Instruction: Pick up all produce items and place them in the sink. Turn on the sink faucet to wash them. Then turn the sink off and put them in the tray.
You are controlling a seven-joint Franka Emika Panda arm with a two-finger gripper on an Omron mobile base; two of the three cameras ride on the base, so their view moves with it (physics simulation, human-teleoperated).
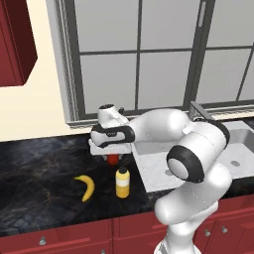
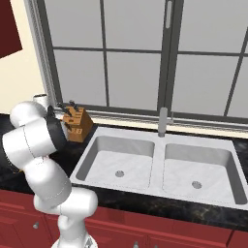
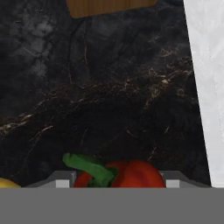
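A small round red fruit (image 3: 133, 174) with a green stem sits between my two fingertips, which touch it on both sides. In the left base view my gripper (image 1: 113, 155) reaches down onto the red fruit (image 1: 114, 159) on the black counter, left of the sink (image 1: 158, 171). The curved yellow banana (image 1: 87, 187) lies on the counter nearer the front, and its tip (image 3: 6, 183) shows at the hand view's lower left. The double-basin sink (image 2: 157, 160) has the grey faucet (image 2: 163, 122) behind its divider. The tray is out of view.
A yellow squeeze bottle (image 1: 122, 182) stands just right of the banana, in front of the gripper. A wooden knife block (image 2: 77, 124) stands against the window wall left of the sink. My arm's elbow (image 1: 191, 158) is left of the sink in the right base view.
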